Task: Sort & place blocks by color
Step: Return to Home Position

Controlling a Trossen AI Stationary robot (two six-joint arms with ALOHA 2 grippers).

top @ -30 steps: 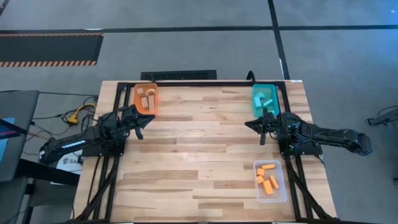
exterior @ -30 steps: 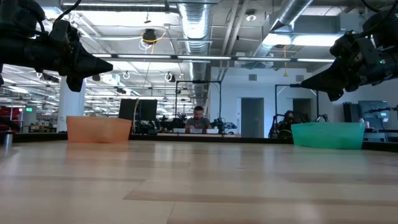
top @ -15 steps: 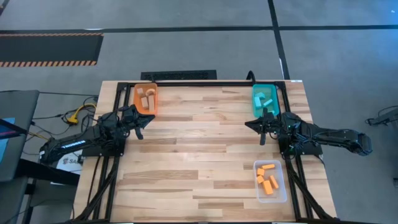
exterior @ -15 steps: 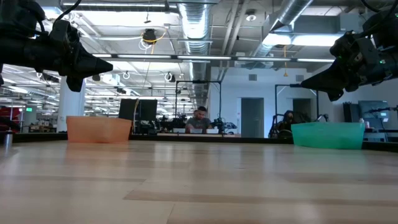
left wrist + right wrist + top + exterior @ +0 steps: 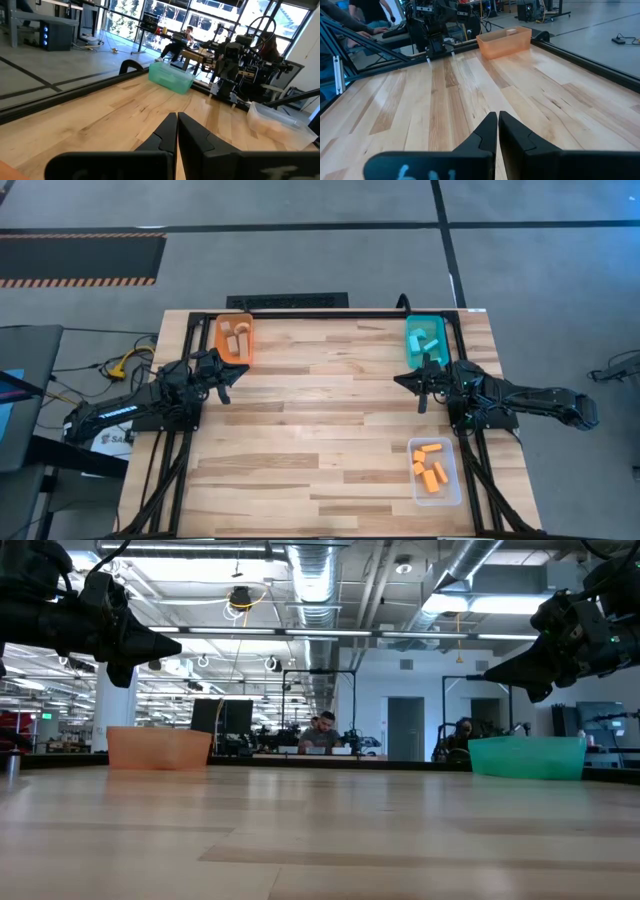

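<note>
All blocks lie inside trays. Pale wood blocks [image 5: 235, 333] sit in the orange tray [image 5: 233, 340] at the far left corner. Light blue blocks [image 5: 425, 338] sit in the teal tray [image 5: 424, 338] at the far right. Orange blocks [image 5: 431, 468] lie in the clear tray [image 5: 435, 471] near the right edge. My left gripper [image 5: 227, 388] hovers shut above the table just near of the orange tray. My right gripper [image 5: 421, 388] hovers slightly open just near of the teal tray. Both point toward the table's middle.
The wooden table top [image 5: 320, 420] stretches between the two arms with nothing on it. A black frame rail [image 5: 330, 313] runs along the far edge. Beyond the table, a person sits at a desk [image 5: 322, 735].
</note>
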